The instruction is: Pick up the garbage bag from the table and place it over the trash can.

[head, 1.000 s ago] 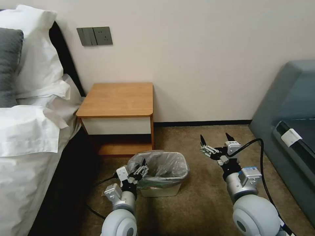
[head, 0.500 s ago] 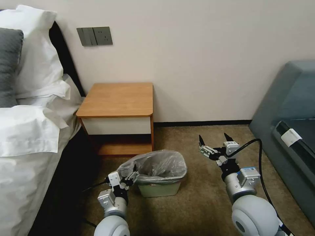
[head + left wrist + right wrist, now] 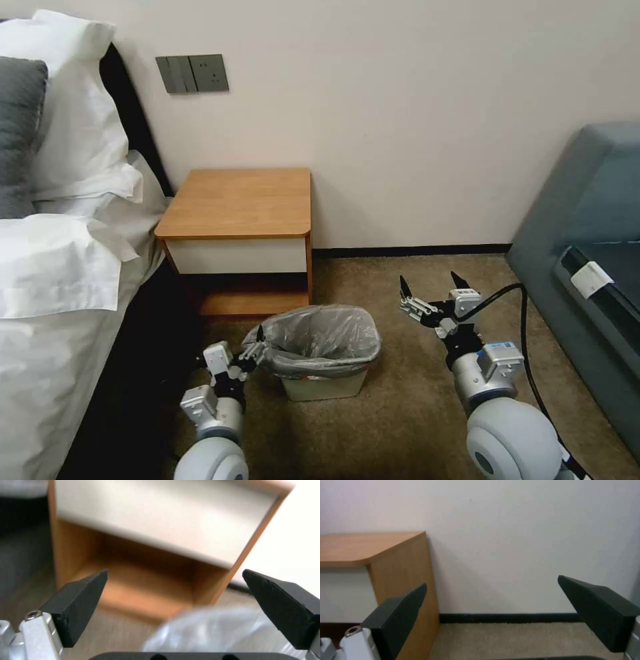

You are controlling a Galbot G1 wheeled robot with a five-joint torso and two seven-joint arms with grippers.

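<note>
Though the table [image 3: 240, 200] stands with its orange-brown top bare in the head view, the garbage bag [image 3: 313, 337] already sits over the trash can [image 3: 323, 385] on the carpet [image 3: 400, 413], just in front of the table's low shelf. Its grey plastic lines the inside and is folded down over the rim on the near and right sides; at the left edge it bunches up loosely and looks less neatly seated. The left gripper [image 3: 248, 352] hovers at that left edge of the can, right beside the bunched plastic; from this angle I cannot say whether a fingertip touches it. The right gripper [image 3: 430, 293] is held above the carpet, well apart from the can on its right side, fingers spread and holding nothing.

From the left wrist view, the left gripper [image 3: 173, 597] has its two dark fingers spread wide with nothing between them. Crinkled plastic of the garbage bag [image 3: 213, 630] lies beyond the fingers, and behind it the table [image 3: 160, 527] shows its white drawer front and wooden shelf.

From the right wrist view, the right gripper [image 3: 493, 610] is likewise spread and empty, facing the wall [image 3: 526, 542] with a corner of the table [image 3: 373, 547] to one side.

By my judgement, pickup and placement are essentially done; at most the left rim fold might want tidying.
</note>
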